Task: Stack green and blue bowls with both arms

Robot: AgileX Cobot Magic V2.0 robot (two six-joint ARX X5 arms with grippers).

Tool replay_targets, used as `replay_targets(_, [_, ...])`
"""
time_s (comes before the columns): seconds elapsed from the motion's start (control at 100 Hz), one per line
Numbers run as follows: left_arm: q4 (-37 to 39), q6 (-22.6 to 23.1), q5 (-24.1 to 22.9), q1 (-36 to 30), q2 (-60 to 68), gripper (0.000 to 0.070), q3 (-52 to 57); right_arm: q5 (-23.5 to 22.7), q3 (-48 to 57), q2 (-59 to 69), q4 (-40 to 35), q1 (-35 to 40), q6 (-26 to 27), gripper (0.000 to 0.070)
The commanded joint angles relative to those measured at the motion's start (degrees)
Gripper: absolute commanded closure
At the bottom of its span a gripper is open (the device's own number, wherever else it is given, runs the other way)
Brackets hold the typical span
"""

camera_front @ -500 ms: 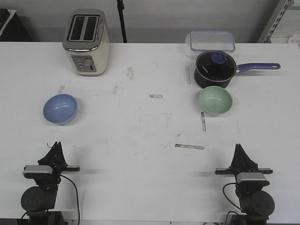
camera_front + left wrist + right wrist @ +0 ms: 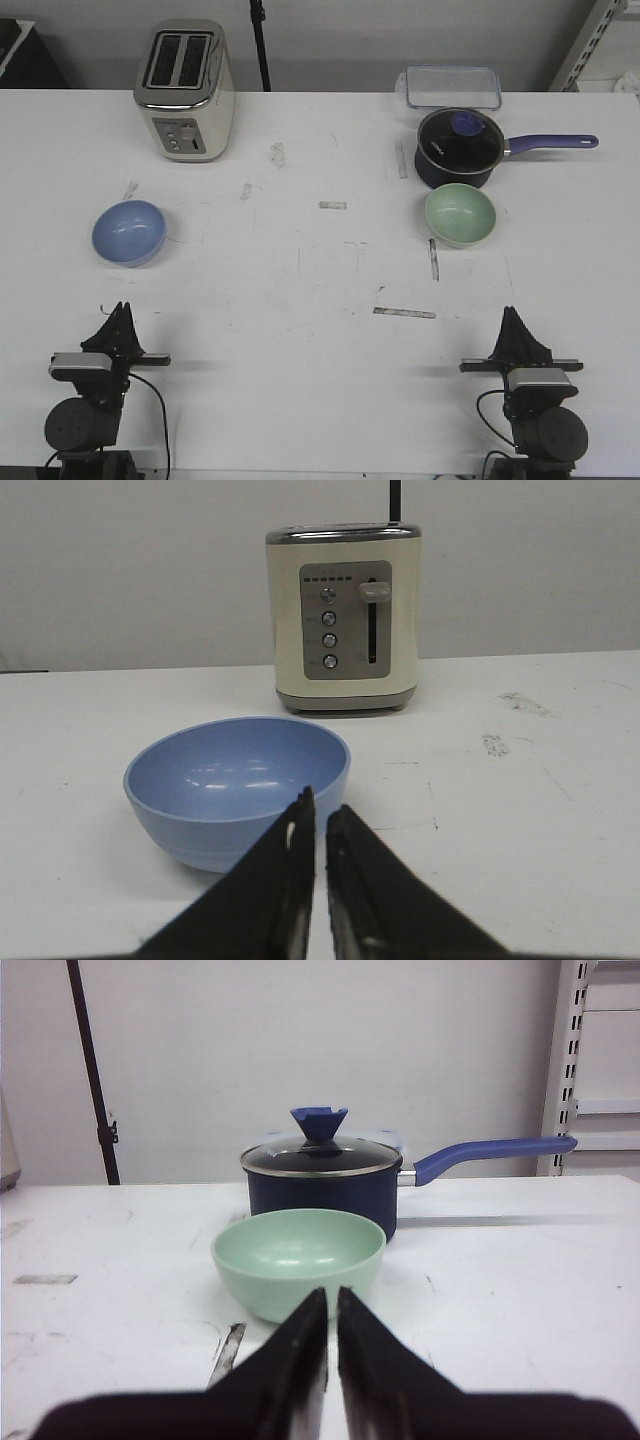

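The blue bowl (image 2: pixel 128 232) sits upright on the white table at the left, also in the left wrist view (image 2: pixel 235 785). The green bowl (image 2: pixel 460 214) sits upright at the right, just in front of the saucepan, also in the right wrist view (image 2: pixel 298 1260). My left gripper (image 2: pixel 120 312) (image 2: pixel 317 810) rests near the table's front edge, well short of the blue bowl, shut and empty. My right gripper (image 2: pixel 512 315) (image 2: pixel 331 1295) rests near the front edge, well short of the green bowl, shut and empty.
A cream toaster (image 2: pixel 186 90) stands at the back left. A dark lidded saucepan (image 2: pixel 459 146) with a purple handle stands right behind the green bowl. A clear lidded container (image 2: pixel 452 87) lies at the back right. Tape marks (image 2: pixel 404 313) dot the table.
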Motion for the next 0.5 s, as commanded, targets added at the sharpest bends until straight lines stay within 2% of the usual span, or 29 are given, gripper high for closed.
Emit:
replay_targets(0.0, [0.6,0.9,0.1,0.1,0.0,0.0656,-1.3,0.1,3.1,0.7,0.5,0.0,-0.5,0.0692])
replay_targets(0.18, [0.6,0.9,0.1,0.1,0.0,0.0656,-1.3,0.0,11.9,7.7,-5.2,0.0,-1.4,0.0692])
replay_targets(0.49, [0.6,0.9,0.1,0.1,0.0,0.0656,-1.3,0.0,28.8,30.9,-10.3,0.0,-1.3,0.0692])
